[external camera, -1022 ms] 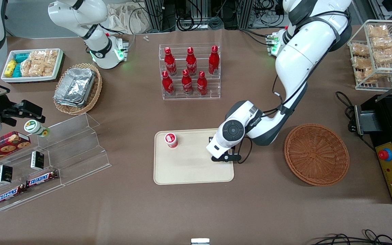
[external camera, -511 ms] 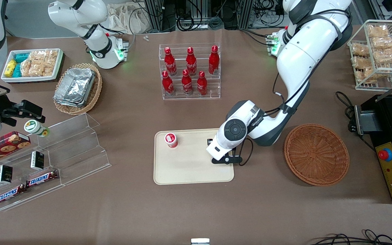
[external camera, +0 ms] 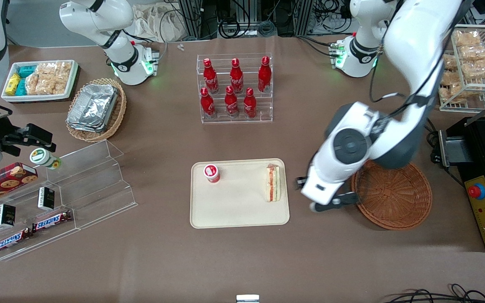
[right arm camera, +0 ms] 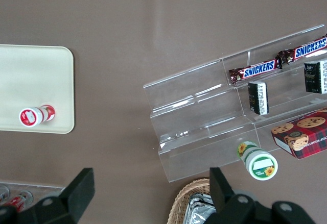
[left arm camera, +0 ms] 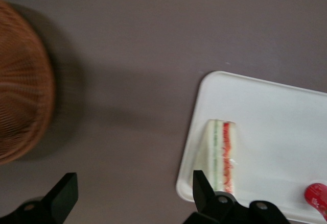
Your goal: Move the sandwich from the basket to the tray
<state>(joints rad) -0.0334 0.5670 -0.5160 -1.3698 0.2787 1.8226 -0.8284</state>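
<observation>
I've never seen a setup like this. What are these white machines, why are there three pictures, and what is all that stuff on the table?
The white machines are two robot arms bolted to a brown table. One picture looks down from the front; the other two come from cameras on the arms' wrists. The working arm's hand hangs open and empty above the table between the round wicker basket and the cream tray. In its wrist view you see its black fingers spread apart. The sandwich lies on the tray, beside a small red-capped bottle. Around them stand a rack of red cola bottles, a clear stepped shelf with Snickers bars, and a tan basket of foil trays.
</observation>
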